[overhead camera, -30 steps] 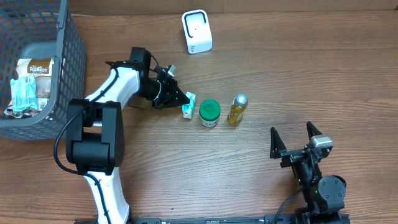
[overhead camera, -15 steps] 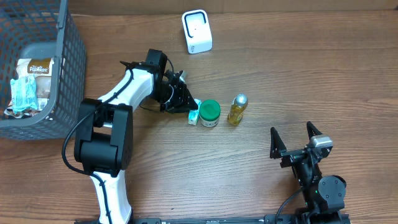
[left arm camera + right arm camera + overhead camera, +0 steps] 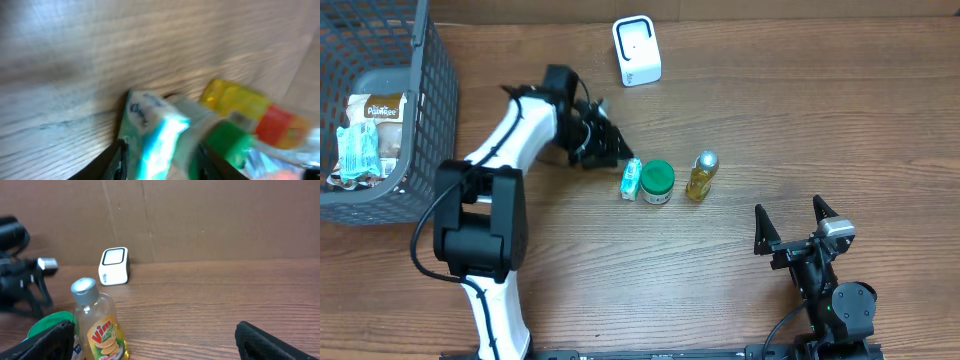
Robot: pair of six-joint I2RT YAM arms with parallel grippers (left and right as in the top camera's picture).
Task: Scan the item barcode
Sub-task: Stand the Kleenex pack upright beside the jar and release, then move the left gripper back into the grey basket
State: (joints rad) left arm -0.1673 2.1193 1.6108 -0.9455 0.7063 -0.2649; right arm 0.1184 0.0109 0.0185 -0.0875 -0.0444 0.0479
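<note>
The small white-and-teal pack (image 3: 631, 180) lay on the desk (image 3: 840, 110), just left of a green-lidded jar (image 3: 657, 178) and close enough that contact could not be ruled out. The left claw (image 3: 617, 158) sat just up and left of it, its fingers (image 3: 116, 161) apart. In the blurred left wrist view the pack filled much of the gap between them, yet from overhead it rested on the wood beyond the tips, not clamped. Blue script ran along the pack's white face, but the blur left it unreadable, and no barcode could be made out.

Right of the jar stood a yellow bottle (image 3: 100, 327) with a silver cap. Its label read "Vim" in red over a green and yellow picture. The white scanner (image 3: 637, 50) stood well apart from this row, near the far edge of the desk, with its pale window turned toward the front.

At the left edge a grey mesh basket (image 3: 438, 85) held a pouch (image 3: 375, 108) with brown lettering too small to read surely, and teal packets (image 3: 358, 150) beside it.

The right claw (image 3: 790, 212) hung near the front right, well away from everything, with its black fingers spread wide and nothing between them.
</note>
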